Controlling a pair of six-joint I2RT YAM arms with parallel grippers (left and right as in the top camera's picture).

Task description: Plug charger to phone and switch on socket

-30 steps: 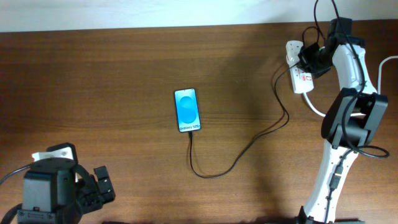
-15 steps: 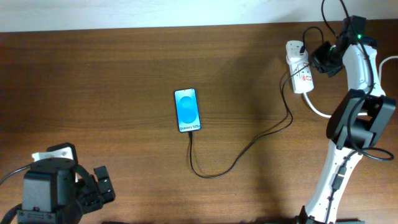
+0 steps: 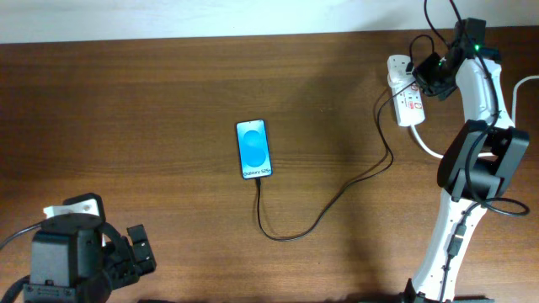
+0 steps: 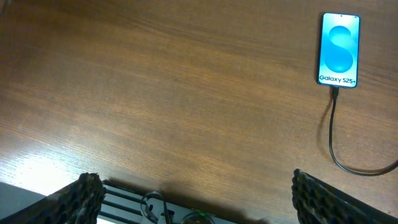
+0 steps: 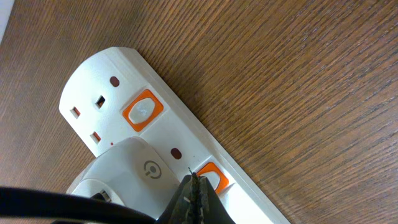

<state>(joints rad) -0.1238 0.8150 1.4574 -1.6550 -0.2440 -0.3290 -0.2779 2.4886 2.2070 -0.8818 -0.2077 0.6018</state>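
Note:
The phone (image 3: pixel 254 149) lies flat mid-table, blue screen up, and shows in the left wrist view (image 4: pixel 339 48) with "Galaxy S25+" text. The black charger cable (image 3: pixel 324 215) has its tip in the phone's near end (image 4: pixel 334 93) and runs right to a white plug (image 5: pixel 130 174) seated in the white socket strip (image 3: pixel 404 97). My right gripper (image 5: pixel 194 180) is shut, its tips over the strip beside an orange-framed switch (image 5: pixel 213 176); I cannot tell if they touch it. A second switch (image 5: pixel 142 110) sits further along. My left gripper (image 4: pixel 193 199) is open and empty, raised well above the table at the front left.
A thick white cord (image 3: pixel 429 145) leaves the strip toward the right arm's base. The table's far edge (image 3: pixel 210 38) meets a white wall. The left arm's wrist and gripper fill the front left corner.
My right gripper swung right, off the strip, then came back left over the socket strip. The phone and left arm have not moved, but the cable has shifted near the strip.

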